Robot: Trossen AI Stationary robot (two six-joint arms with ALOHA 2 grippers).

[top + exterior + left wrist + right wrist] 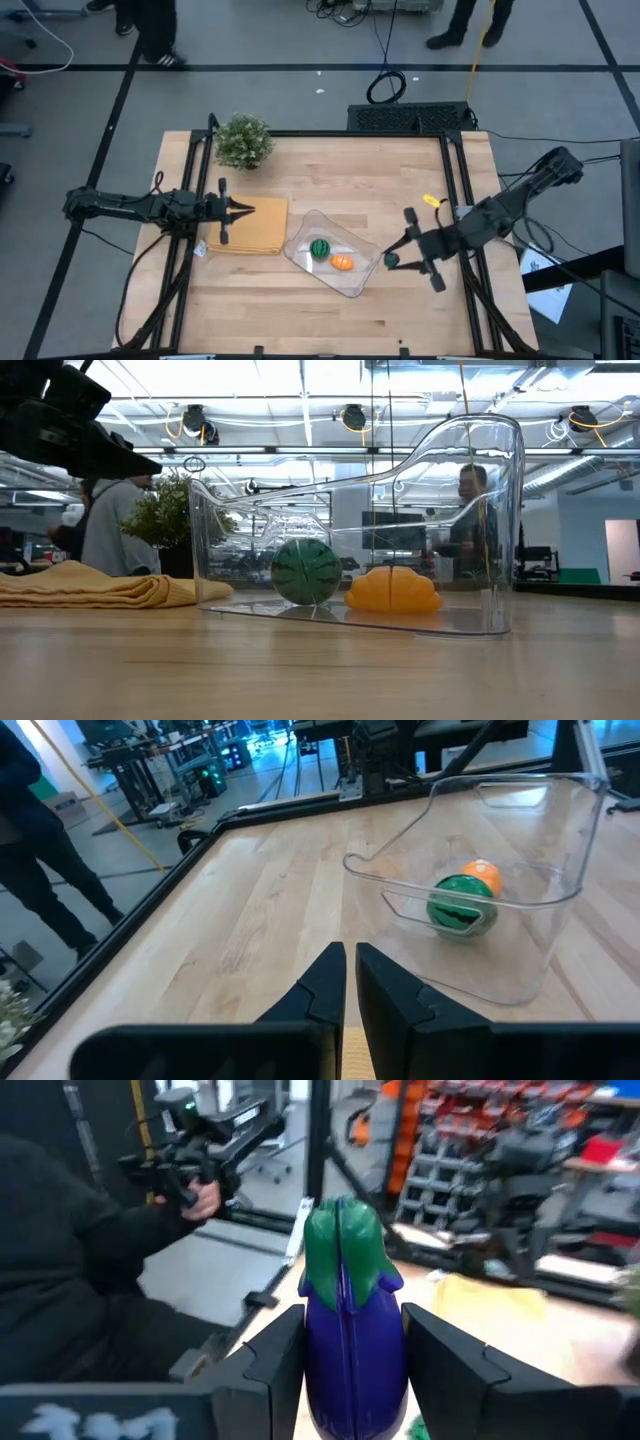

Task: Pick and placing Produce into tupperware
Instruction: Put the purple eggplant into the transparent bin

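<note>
Two pieces are already lying inside the tupperware (352, 282): the green striped ball (319, 248) and the orange oval (342, 263). The right gripper (392, 260), just beside the container, is clamping the purple piece (352, 1330), apparently raised. The left gripper (250, 210) is waiting closed and empty over the tan pad (262, 228).

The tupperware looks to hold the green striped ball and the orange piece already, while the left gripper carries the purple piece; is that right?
Nearly: the right gripper carries the purple piece, as the right wrist view shows. The left gripper is shut and empty. The tupperware does hold the green striped ball and the orange piece.
</note>
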